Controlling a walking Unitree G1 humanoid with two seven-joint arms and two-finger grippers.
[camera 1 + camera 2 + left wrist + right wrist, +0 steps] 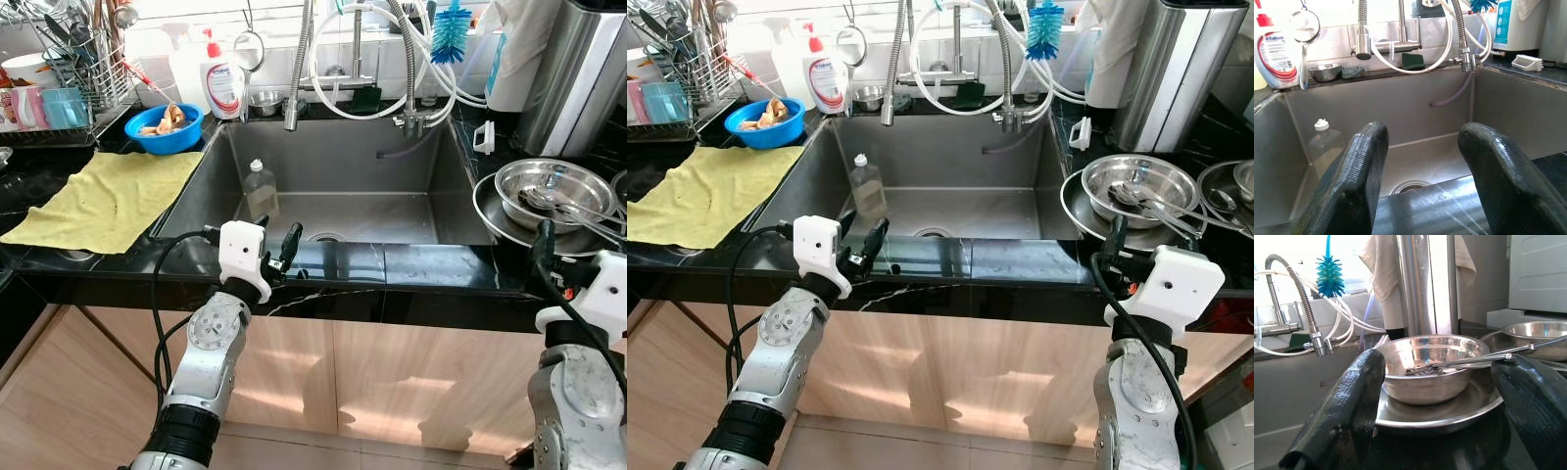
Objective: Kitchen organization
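Approach step: your right gripper (pixel 1114 238), lower right, stood spread and empty before the steel bowl (pixel 1140 188); next, judge a rim grasp, while your left gripper (pixel 275 245) idled unclenched at centre.

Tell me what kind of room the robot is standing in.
A home kitchen, most likely: a steel sink set in a black counter, a dish-soap bottle behind it, and a steel bowl with utensils.
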